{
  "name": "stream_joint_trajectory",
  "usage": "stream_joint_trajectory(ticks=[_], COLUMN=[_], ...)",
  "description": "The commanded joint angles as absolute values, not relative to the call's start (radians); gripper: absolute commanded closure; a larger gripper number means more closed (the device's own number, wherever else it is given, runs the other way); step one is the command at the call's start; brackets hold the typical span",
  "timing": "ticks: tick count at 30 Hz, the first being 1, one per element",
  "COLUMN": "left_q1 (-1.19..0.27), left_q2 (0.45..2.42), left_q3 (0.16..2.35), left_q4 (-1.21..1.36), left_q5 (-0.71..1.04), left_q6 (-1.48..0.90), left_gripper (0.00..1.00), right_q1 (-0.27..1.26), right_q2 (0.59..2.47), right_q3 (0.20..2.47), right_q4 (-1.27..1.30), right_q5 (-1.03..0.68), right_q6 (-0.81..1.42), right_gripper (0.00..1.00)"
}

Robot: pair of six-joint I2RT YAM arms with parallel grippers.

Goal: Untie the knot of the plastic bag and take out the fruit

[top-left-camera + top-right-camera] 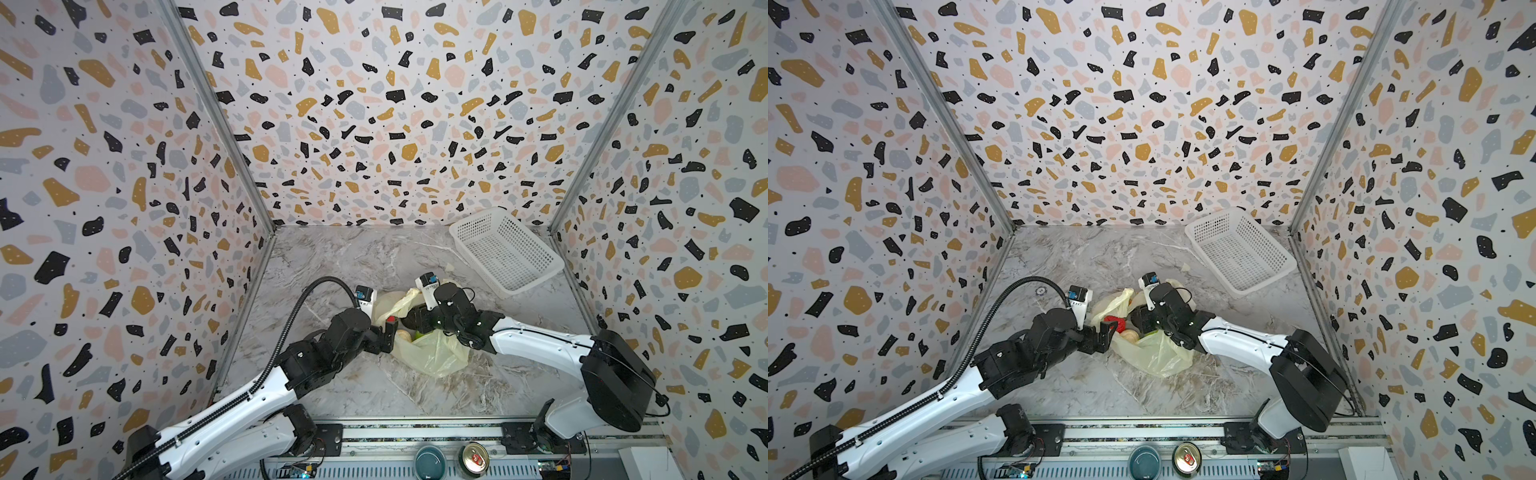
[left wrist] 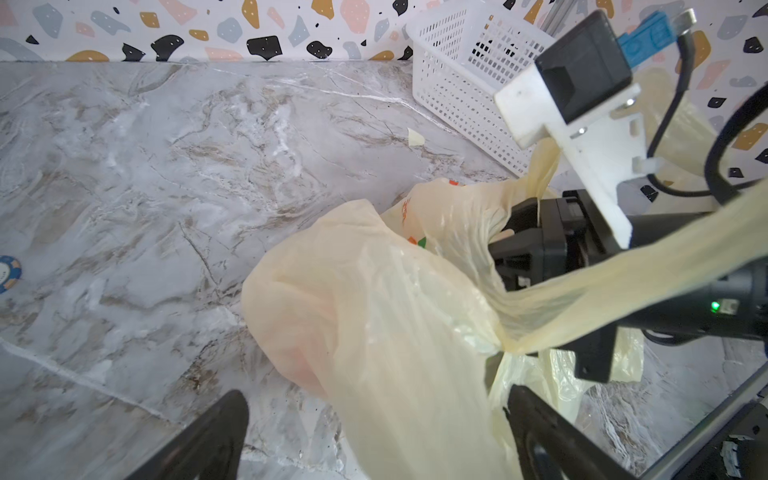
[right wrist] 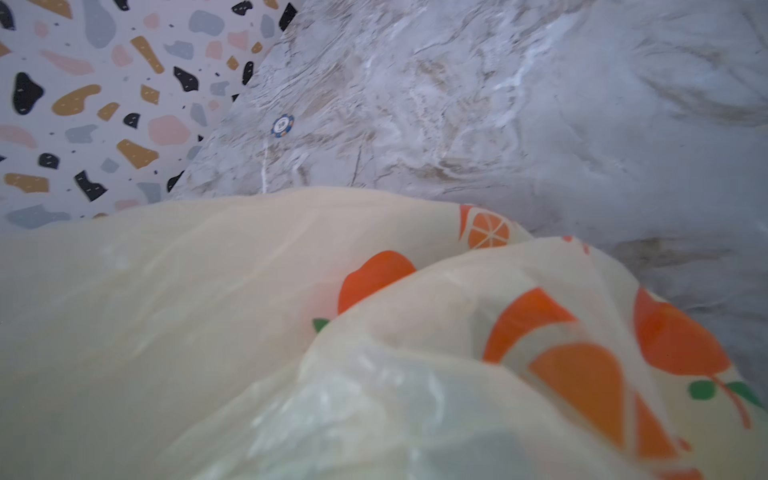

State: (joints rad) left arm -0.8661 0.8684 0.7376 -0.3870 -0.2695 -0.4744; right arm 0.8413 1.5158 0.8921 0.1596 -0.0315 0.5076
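- Step, as a judgement: fruit removal. The plastic bag (image 1: 432,353) lies mid-table (image 1: 345,257) between the two arms, mouth gaping, with fruit (image 1: 1130,334) exposed at the opening.
- Pieces seen in both top views: a cream one, a red piece (image 1: 1113,323), a green piece (image 1: 420,332) and something dark beside them. Any others are hidden under plastic.
- The knot: no tied knot can be made out. In the left wrist view one loop handle (image 2: 623,266) runs taut across the right arm. Fully untied or not, cannot say.
- Left gripper (image 2: 376,392): jaws spread wide, with a bulge of the bag between the fingers and nothing pinched. In both top views it sits just beside the red piece.
- Right gripper (image 2: 505,249): pushed into the bag mouth with plastic draped over it. The right wrist view shows only plastic, so its grip cannot be told.
- Next move, as a judgement: the left gripper must close on solid fruit, not film, and the red piece is nearest. The mouth must be kept open. The white basket (image 1: 505,249) in the far right corner is a likely drop spot.
- Writing: the orange-fruit print (image 3: 486,230) and orange lettering (image 2: 405,212) on the bag are unreadable. The marks on the blue-white poker chip (image 3: 282,125) are too small. The can (image 1: 475,457) on the front rail shows only its lid, no brand.
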Motion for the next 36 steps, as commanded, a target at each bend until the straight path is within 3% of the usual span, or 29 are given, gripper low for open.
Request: stream_joint_trajectory(ticks=[1,5,12,15,16,17,19,20,26,33,36], left_q1=[-0.871,-0.871,-0.87,-0.871,-0.871,-0.871,-0.872,-0.871,-0.871,-0.869,-0.858], left_q2=[0.87,0.878,0.89,0.868,0.857,0.844,0.801,0.771,0.696,0.69,0.706], left_q3=[0.713,0.69,0.652,0.642,0.642,0.642,0.646,0.641,0.728,0.866,0.922], left_q4=[-0.352,-0.356,-0.38,-0.404,-0.409,-0.405,-0.378,-0.357,-0.401,-0.395,-0.397], left_q5=[-0.285,-0.302,-0.352,-0.378,-0.373,-0.351,-0.265,-0.214,-0.01,0.026,-0.068], left_q6=[-0.454,-0.453,-0.462,-0.473,-0.473,-0.464,-0.424,-0.393,-0.326,-0.348,-0.368], left_gripper=[0.04,0.13,0.46,0.51,0.5,0.41,0.1,0.01,0.0,0.01,0.0], right_q1=[0.816,0.777,0.734,0.718,0.714,0.713,0.713,0.715,0.721,0.723,0.724], right_q2=[1.495,1.485,1.501,1.507,1.51,1.514,1.52,1.526,1.534,1.534,1.531], right_q3=[0.917,0.916,0.937,0.933,0.933,0.936,0.942,0.942,0.935,0.919,0.914], right_q4=[0.286,0.32,0.307,0.311,0.311,0.311,0.308,0.307,0.299,0.293,0.292], right_q5=[0.088,0.111,0.115,0.108,0.1,0.093,0.073,0.06,0.046,0.038,0.036], right_q6=[0.5,0.509,0.518,0.526,0.526,0.526,0.52,0.519,0.509,0.502,0.5], right_gripper=[0.62,0.63,0.63,0.63,0.63,0.63,0.64,0.64,0.65,0.65,0.65])
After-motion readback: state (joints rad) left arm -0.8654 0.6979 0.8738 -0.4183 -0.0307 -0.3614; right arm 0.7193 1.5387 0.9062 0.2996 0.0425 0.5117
